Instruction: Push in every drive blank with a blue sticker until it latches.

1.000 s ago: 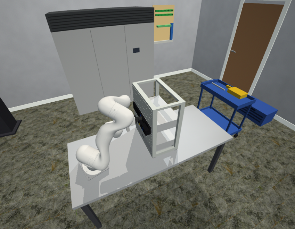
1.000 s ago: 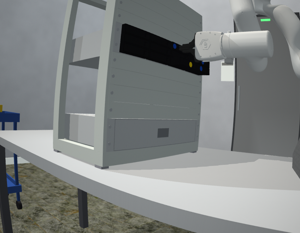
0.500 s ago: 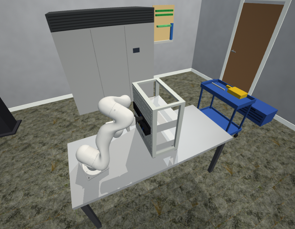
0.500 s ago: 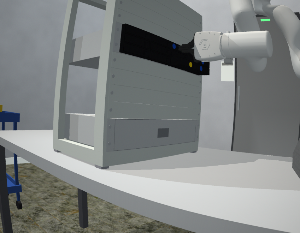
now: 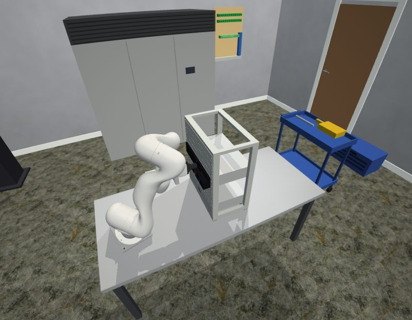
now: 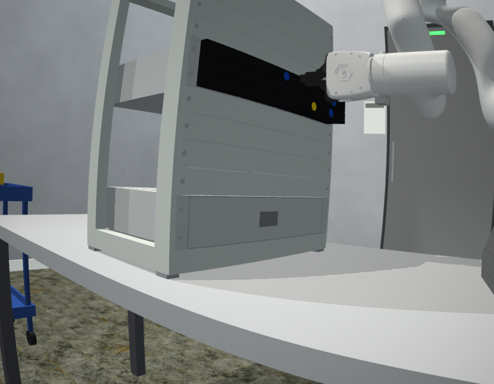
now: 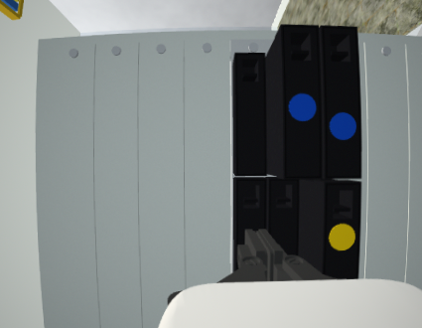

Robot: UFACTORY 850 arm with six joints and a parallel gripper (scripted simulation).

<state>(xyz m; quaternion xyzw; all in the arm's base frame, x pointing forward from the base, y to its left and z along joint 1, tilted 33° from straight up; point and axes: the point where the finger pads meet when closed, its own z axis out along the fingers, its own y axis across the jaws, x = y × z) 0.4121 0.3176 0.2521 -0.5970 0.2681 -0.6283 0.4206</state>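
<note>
The grey rack point(image 5: 220, 161) stands upright on the table, with a band of black drive blanks point(image 6: 267, 82) across its front. In the wrist view two blanks with blue stickers point(image 7: 302, 106) point(image 7: 343, 125) stick out side by side, and a blank with a yellow sticker point(image 7: 342, 237) sits below the right one. In the exterior view a further blue sticker point(image 6: 286, 75) shows on a blank left of the gripper. My gripper point(image 7: 254, 246) is shut and empty, its fingertips at that blue-stickered blank; it also shows in the exterior view point(image 6: 311, 77).
A grey drawer panel point(image 6: 255, 219) fills the rack's bottom. A blue cart point(image 5: 316, 144) with a yellow box stands right of the table. A large grey cabinet point(image 5: 143, 79) stands behind the arm.
</note>
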